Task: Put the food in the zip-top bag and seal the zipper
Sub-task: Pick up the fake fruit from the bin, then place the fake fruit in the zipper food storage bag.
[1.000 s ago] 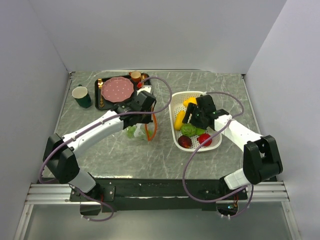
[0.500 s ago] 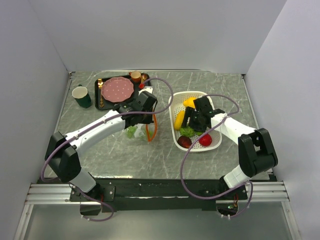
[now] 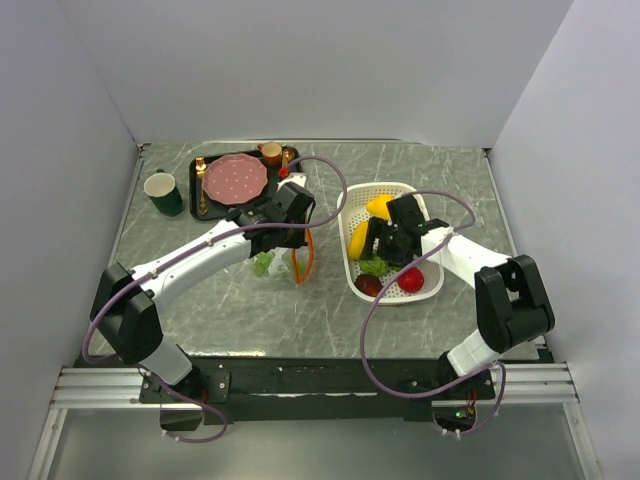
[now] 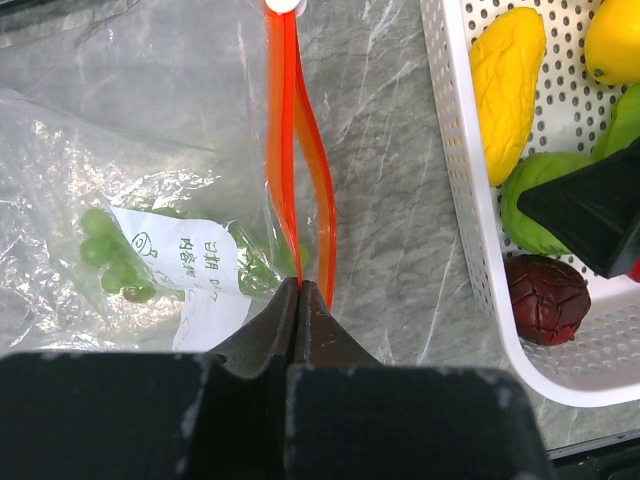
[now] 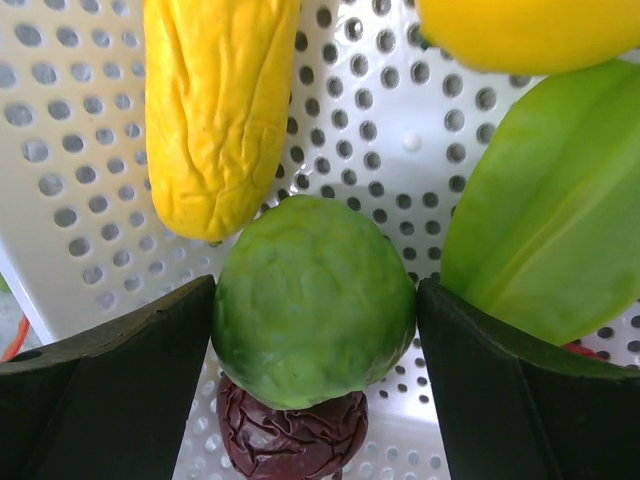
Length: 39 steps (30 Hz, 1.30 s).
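Note:
The clear zip-top bag (image 4: 150, 150) lies on the table with small green food pieces (image 4: 110, 265) inside. Its orange-red zipper (image 4: 290, 150) gapes at the mouth, and my left gripper (image 4: 299, 285) is shut on one strip of it. From above, the bag (image 3: 265, 262) sits left of the white basket (image 3: 392, 187). My right gripper (image 5: 315, 300) is down in the basket, open, its fingers close on either side of a round green food piece (image 5: 315, 300). Under that piece lies a dark purple one (image 5: 290, 440). Yellow corn (image 5: 215, 100), a lemon (image 5: 530, 30) and a green leafy piece (image 5: 545, 220) lie around it.
A red food piece (image 3: 410, 279) lies at the basket's near end. At the back left stand a black tray with a pink speckled plate (image 3: 235, 178), gold cutlery (image 3: 200, 185) and a brown cup (image 3: 270, 152). A dark green cup (image 3: 163, 192) stands left of it. Grey walls enclose the table.
My right gripper has sunk a little lower in the basket and its jaws have widened slightly around the green piece. My left arm stayed put with the zipper still pinched.

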Each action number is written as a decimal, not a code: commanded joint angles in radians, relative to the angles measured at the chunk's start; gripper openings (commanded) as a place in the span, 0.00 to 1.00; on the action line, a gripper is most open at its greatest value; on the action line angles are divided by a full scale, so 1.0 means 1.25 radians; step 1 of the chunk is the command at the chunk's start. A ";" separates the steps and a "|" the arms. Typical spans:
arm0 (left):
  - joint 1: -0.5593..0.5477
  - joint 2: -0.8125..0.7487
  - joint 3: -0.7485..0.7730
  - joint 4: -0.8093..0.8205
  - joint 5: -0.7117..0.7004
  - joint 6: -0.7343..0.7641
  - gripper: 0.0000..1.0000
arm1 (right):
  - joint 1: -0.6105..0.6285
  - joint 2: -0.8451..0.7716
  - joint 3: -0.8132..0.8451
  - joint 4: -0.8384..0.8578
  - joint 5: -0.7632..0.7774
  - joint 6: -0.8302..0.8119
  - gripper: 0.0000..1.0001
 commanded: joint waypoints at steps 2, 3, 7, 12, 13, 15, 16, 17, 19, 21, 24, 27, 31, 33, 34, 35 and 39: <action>0.002 -0.007 0.007 0.028 0.006 0.006 0.01 | 0.006 0.005 -0.010 -0.011 -0.015 -0.011 0.69; 0.001 -0.009 0.007 0.031 0.007 0.006 0.01 | 0.006 0.003 -0.010 -0.011 -0.015 -0.010 0.65; 0.002 -0.007 0.012 0.029 0.006 0.010 0.01 | 0.006 -0.036 -0.010 -0.008 -0.011 -0.002 0.50; 0.001 -0.011 0.009 0.029 0.003 0.012 0.01 | 0.006 -0.097 -0.002 -0.015 0.016 0.009 0.48; 0.001 -0.012 0.008 0.031 0.005 0.011 0.01 | 0.006 -0.121 -0.001 -0.015 0.029 0.011 0.48; 0.001 -0.015 0.005 0.034 0.012 0.011 0.01 | 0.005 -0.148 0.003 -0.013 0.028 0.023 0.47; 0.002 -0.014 0.007 0.036 0.012 0.011 0.01 | 0.002 -0.173 0.006 -0.011 0.027 0.031 0.47; 0.002 -0.011 0.012 0.034 0.012 0.009 0.01 | 0.002 -0.185 0.009 -0.008 0.026 0.042 0.47; 0.001 -0.006 0.025 0.036 0.015 0.005 0.01 | 0.003 -0.218 0.009 0.045 -0.006 0.076 0.47; 0.001 -0.005 0.032 0.044 0.030 0.000 0.01 | 0.008 -0.233 -0.006 0.094 -0.065 0.127 0.46; 0.001 -0.006 0.036 0.050 0.046 -0.002 0.01 | 0.030 -0.227 -0.009 0.186 -0.109 0.180 0.44; 0.001 -0.012 0.033 0.049 0.046 -0.005 0.01 | 0.075 -0.174 0.031 0.217 -0.125 0.195 0.44; 0.001 -0.022 0.026 0.047 0.040 -0.008 0.01 | 0.129 -0.088 0.065 0.261 -0.135 0.222 0.43; 0.001 -0.028 0.028 0.044 0.038 -0.011 0.01 | 0.154 -0.061 0.075 0.279 -0.145 0.245 0.43; 0.002 -0.031 0.028 0.044 0.039 -0.012 0.01 | 0.163 -0.036 0.077 0.303 -0.149 0.255 0.43; 0.001 -0.033 0.030 0.043 0.041 -0.012 0.01 | 0.169 -0.024 0.079 0.311 -0.151 0.262 0.43; 0.001 -0.047 0.041 0.038 0.045 -0.011 0.01 | 0.203 0.052 0.120 0.342 -0.144 0.270 0.43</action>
